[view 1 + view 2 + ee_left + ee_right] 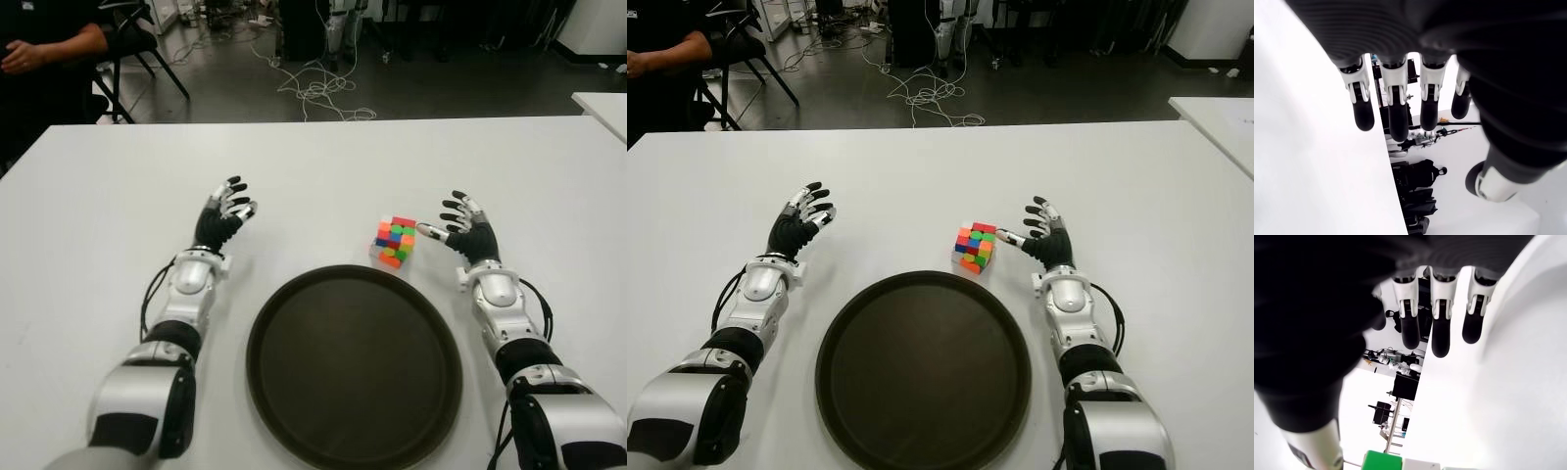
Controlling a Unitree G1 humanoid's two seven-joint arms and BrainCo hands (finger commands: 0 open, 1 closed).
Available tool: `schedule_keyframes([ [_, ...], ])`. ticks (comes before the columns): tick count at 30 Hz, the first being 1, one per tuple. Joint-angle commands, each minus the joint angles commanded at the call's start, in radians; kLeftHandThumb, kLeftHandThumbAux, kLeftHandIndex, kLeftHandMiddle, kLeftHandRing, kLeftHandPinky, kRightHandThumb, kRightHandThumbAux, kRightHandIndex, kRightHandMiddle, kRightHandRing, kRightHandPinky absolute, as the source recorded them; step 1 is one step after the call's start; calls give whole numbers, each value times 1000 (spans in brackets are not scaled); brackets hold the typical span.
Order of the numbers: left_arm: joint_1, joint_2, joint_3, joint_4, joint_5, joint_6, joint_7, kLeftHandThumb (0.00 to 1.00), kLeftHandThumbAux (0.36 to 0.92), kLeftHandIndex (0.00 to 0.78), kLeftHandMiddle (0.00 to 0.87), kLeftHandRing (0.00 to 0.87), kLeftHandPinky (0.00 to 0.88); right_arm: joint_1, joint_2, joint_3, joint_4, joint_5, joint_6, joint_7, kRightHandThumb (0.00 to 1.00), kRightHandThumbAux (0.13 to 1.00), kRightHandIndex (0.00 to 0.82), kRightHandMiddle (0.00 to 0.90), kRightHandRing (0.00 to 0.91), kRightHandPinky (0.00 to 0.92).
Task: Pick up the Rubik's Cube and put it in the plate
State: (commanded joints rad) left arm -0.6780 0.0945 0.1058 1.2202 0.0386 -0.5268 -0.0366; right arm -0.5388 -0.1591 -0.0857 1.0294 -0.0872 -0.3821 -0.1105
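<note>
On the white counter point(118, 196), your plate point(354, 369) sits nearest the robot with the Rubik's Cube point(395, 241) just past its far rim. Right hand point(463, 227) beside the cube, spread and empty, staged to grasp. Left hand point(223, 217) idle left of the plate, fingers relaxed.

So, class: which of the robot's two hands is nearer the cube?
The right hand: its thumb nearly reaches the cube. The left hand is far across the table.

No text, label, brand, number or sign is readable anywhere here.
</note>
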Motion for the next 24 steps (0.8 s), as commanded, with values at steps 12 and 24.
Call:
schedule_keyframes([
  [12,-1,1,-2,2,3,-1,2,149,696,126,174,176,182,36,6,24,-45,-45,-81,-79,0,792,123,211,222,230],
  [24,0,1,0,0,0,1,-4,159,703,119,174,179,178,78,4,46,-119,-74,-117,-120,0,796,115,204,199,171],
])
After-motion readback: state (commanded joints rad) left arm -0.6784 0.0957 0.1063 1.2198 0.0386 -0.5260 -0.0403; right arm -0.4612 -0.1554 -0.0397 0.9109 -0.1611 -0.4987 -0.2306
